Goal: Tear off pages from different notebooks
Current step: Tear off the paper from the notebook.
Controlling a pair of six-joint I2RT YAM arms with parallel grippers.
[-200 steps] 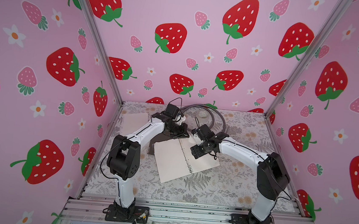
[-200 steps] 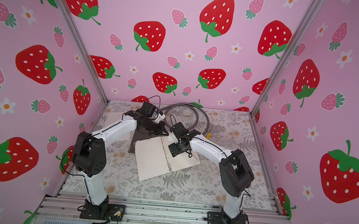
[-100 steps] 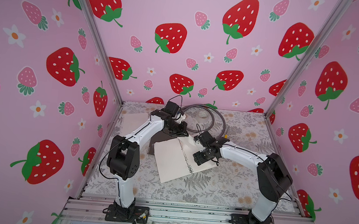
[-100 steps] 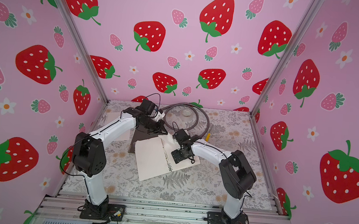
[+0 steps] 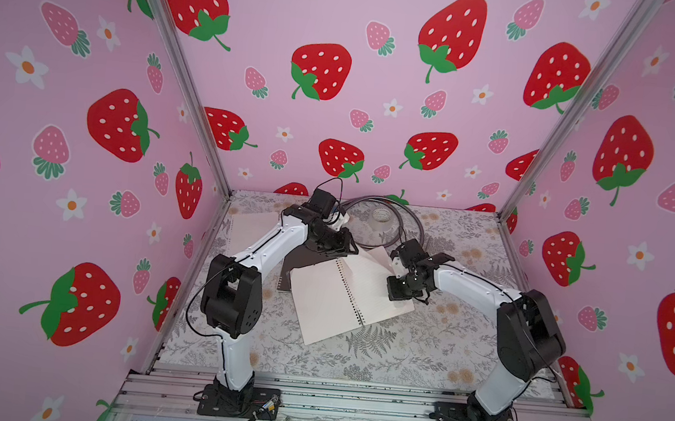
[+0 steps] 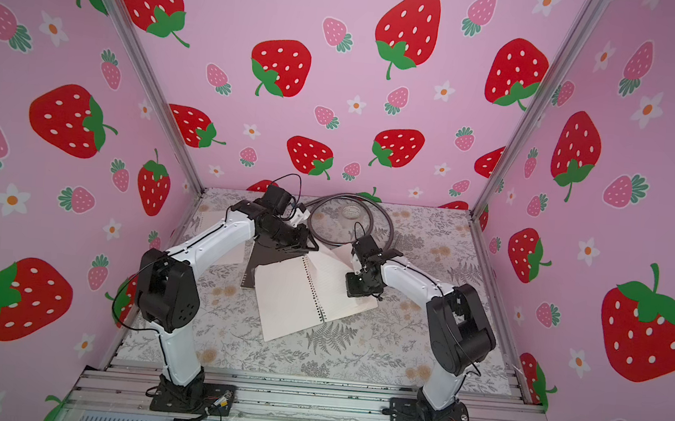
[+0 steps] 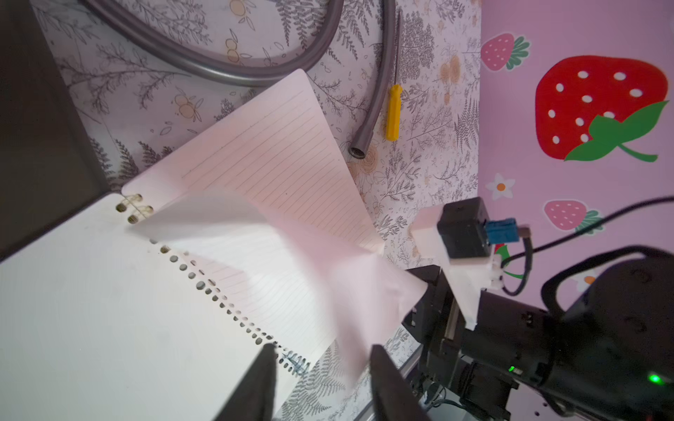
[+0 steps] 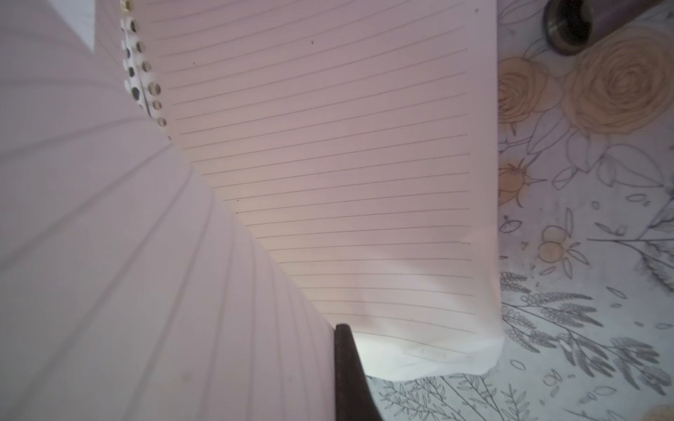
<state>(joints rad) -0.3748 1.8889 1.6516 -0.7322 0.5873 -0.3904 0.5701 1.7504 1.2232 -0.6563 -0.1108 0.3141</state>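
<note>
At the middle of the surface [image 5: 398, 350], the open notebook [image 5: 332, 302] is laid flat, and one lined page [image 7: 291, 262] is raised off its right half, pinched at the outer edge by the pressed-together right claw [image 5: 402, 297]. The left claw [image 7: 321, 348] is held spread above the notebook's far end, with nothing between its fingers. A dark notebook [image 5: 302, 254] is seen partly under the far left corner, and what appears to be a loose sheet [image 5: 250, 229] is seen beyond it.
</note>
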